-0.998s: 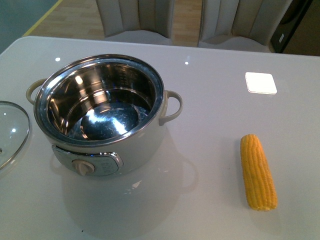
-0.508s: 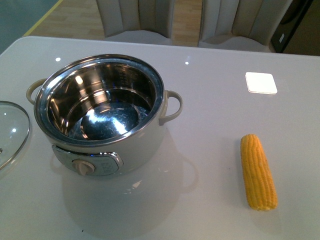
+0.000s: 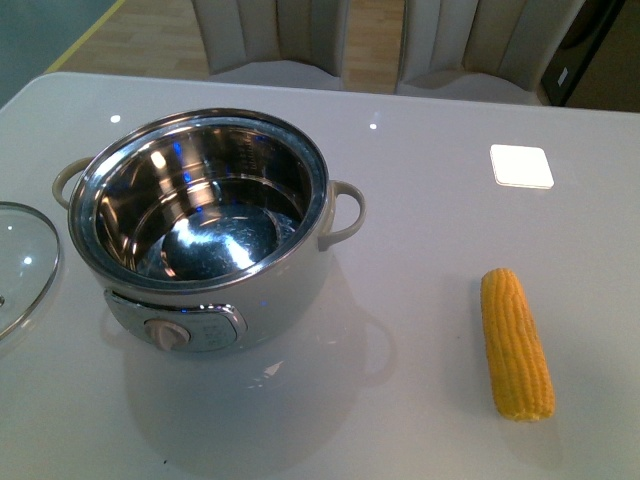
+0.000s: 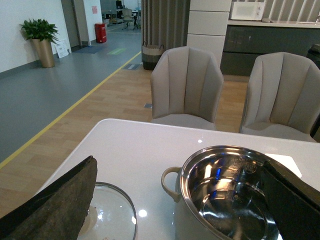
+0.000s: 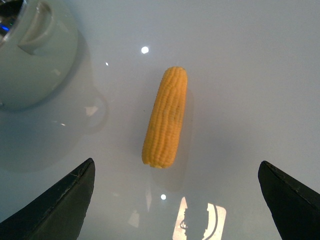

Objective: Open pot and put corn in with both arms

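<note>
The cream-white pot (image 3: 280,290) stands open on the white table at the left, its steel inside empty. It also shows in the left wrist view (image 4: 227,200) and partly in the right wrist view (image 5: 30,55). The yellow corn (image 3: 516,343) lies on the table at the right, apart from the pot; in the right wrist view the corn (image 5: 166,117) lies below and between the wide-open jaws. My right gripper (image 5: 177,200) is open and empty above it. My left gripper (image 4: 180,200) is open and empty, facing the pot and the lid from a distance. Neither arm shows in the front view.
The glass lid (image 3: 20,265) lies flat on the table left of the pot, also in the left wrist view (image 4: 112,212). A white square pad (image 3: 521,165) lies at the back right. Two grey chairs (image 4: 187,85) stand beyond the table's far edge.
</note>
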Controlling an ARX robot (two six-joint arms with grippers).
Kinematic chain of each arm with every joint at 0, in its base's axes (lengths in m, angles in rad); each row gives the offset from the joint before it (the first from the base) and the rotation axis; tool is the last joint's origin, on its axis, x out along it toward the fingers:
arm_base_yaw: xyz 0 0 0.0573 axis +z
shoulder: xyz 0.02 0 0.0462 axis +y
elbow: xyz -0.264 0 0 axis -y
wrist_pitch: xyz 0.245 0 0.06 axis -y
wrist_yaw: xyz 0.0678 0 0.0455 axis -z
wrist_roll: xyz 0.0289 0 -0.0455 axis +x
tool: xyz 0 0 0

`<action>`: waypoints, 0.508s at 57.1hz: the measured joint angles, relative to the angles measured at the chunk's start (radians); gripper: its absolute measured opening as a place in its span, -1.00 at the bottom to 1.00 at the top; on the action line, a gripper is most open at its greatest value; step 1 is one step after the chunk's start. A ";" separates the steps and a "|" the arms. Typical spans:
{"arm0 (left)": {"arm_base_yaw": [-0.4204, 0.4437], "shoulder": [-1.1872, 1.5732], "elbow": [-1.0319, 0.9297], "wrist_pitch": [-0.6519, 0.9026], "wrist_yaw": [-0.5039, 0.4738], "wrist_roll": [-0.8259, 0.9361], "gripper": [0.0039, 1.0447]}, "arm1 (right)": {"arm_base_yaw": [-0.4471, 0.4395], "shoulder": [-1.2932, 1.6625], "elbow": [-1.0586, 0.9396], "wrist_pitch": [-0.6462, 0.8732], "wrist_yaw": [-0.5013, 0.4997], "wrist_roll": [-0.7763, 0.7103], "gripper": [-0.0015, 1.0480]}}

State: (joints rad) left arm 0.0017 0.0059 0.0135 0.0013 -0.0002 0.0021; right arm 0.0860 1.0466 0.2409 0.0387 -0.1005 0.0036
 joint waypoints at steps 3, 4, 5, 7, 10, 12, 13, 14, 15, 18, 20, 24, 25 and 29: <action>0.000 0.000 0.000 0.000 0.000 0.000 0.87 | 0.024 0.117 0.012 0.101 0.038 -0.002 0.83; 0.000 0.000 0.000 0.000 0.000 0.000 0.87 | 0.028 0.142 0.016 0.120 0.043 -0.001 0.83; 0.000 0.000 0.000 0.000 0.000 0.000 0.87 | 0.035 0.187 0.024 0.155 0.056 -0.001 0.83; 0.000 0.000 0.000 0.000 0.000 0.000 0.87 | 0.045 0.255 0.039 0.206 0.075 -0.001 0.83; 0.000 0.000 0.000 0.000 0.000 0.000 0.87 | 0.058 0.362 0.069 0.277 0.090 0.000 0.83; 0.000 0.000 0.000 0.000 0.000 0.000 0.87 | 0.064 0.423 0.093 0.297 0.092 0.005 0.83; 0.000 0.000 0.000 0.000 0.000 0.000 0.87 | 0.065 0.442 0.100 0.301 0.093 0.006 0.83; 0.000 0.000 0.000 0.000 0.000 0.000 0.87 | 0.072 0.496 0.123 0.313 0.100 0.008 0.83; 0.000 0.000 0.000 0.000 0.000 0.000 0.87 | 0.076 0.530 0.137 0.318 0.107 0.007 0.83; 0.000 0.000 0.000 0.000 0.000 0.000 0.87 | 0.089 0.605 0.171 0.332 0.131 0.006 0.83; 0.000 0.000 0.000 0.000 0.000 0.000 0.87 | 0.096 0.644 0.191 0.334 0.145 0.005 0.83; 0.000 0.000 0.000 0.000 0.000 0.000 0.87 | 0.109 0.725 0.239 0.335 0.170 0.006 0.83; 0.000 0.000 0.000 0.000 0.000 0.000 0.87 | 0.111 0.736 0.246 0.336 0.175 0.006 0.83; 0.000 0.000 0.000 0.000 0.000 0.000 0.87 | 0.120 0.800 0.284 0.338 0.196 0.008 0.83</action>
State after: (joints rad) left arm 0.0017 0.0059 0.0135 0.0013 -0.0002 0.0021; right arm 0.2062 1.8465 0.5251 0.3771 0.0956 0.0116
